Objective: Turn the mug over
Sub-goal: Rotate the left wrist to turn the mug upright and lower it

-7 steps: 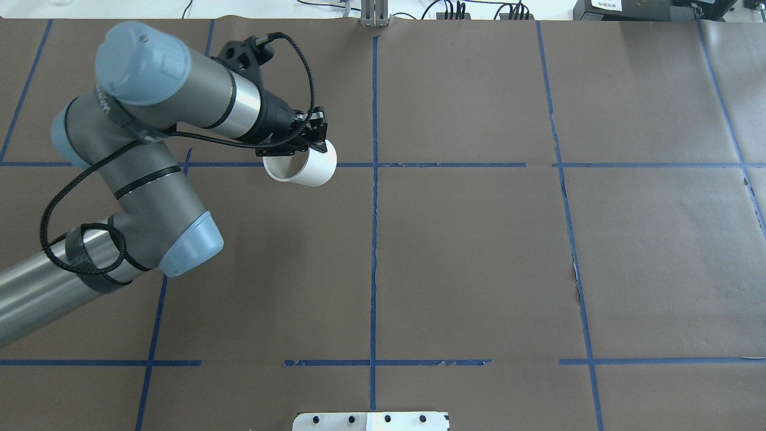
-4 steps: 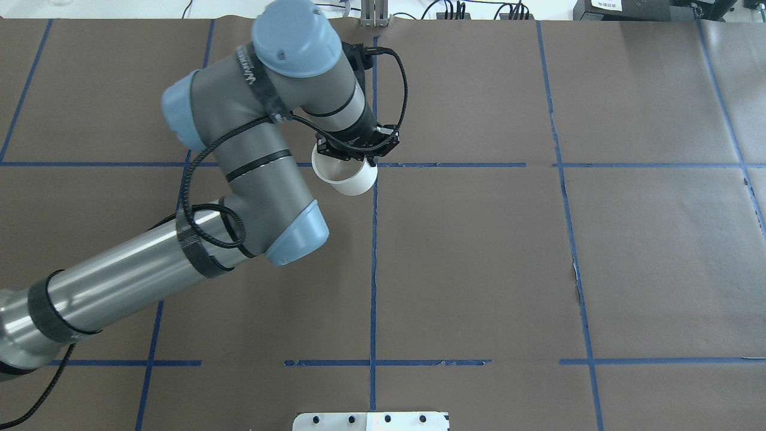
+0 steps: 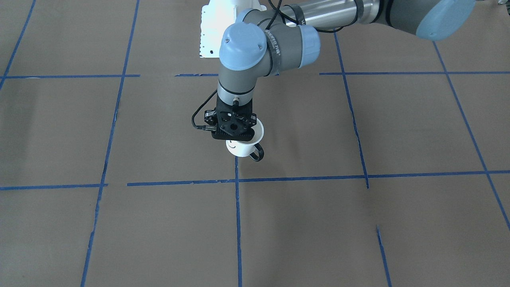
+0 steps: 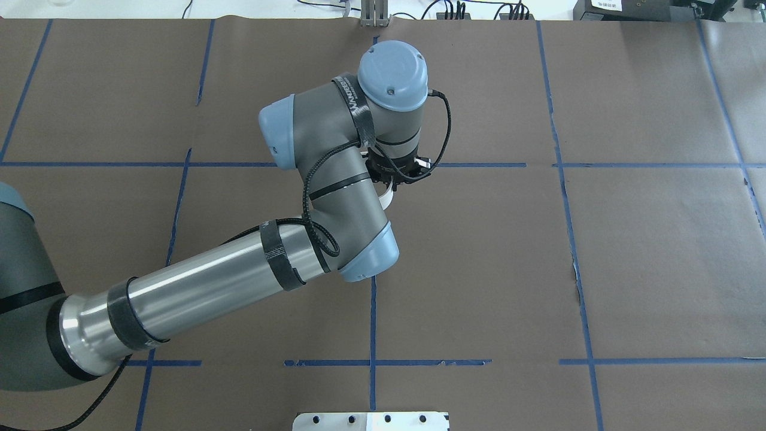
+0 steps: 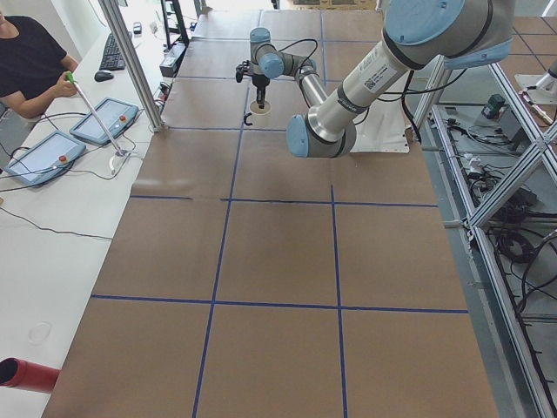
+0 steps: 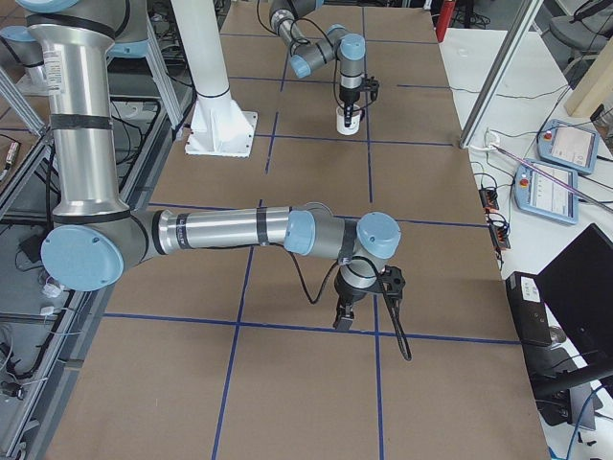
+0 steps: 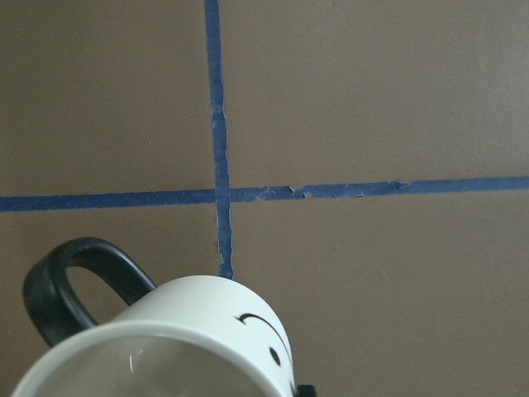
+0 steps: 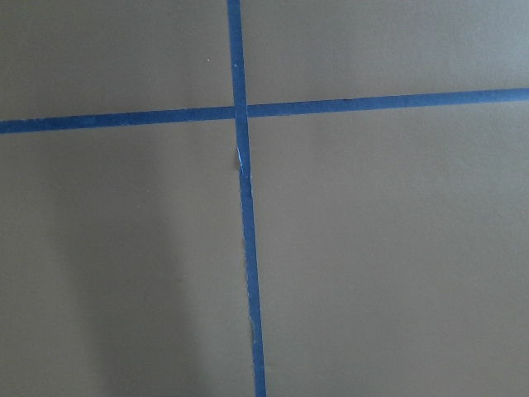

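Observation:
The white mug [image 3: 240, 149] with a black loop handle [image 3: 257, 153] hangs mouth-up under my left gripper [image 3: 239, 140], near the table's middle tape crossing. The gripper points straight down and is shut on the mug's rim. I cannot tell whether the mug's base touches the paper. In the left wrist view the mug [image 7: 207, 331] shows its open white inside, handle on the left, smiley on the right. From overhead only a white sliver of the mug [image 4: 389, 194] shows under the wrist. My right gripper [image 6: 343, 316] shows only in the exterior right view, low over the paper; I cannot tell its state.
Brown paper with blue tape lines [image 4: 373, 269] covers the table. A white mounting plate [image 4: 371, 421] sits at the near edge by the robot's base. An operator [image 5: 26, 61] and control tablets [image 5: 39, 157] are on a side bench beyond the table.
My left arm has swung right toward the table's centre line with the mug. The wrist has turned a little and moved lower, and the mug now hangs mouth-up beneath it.

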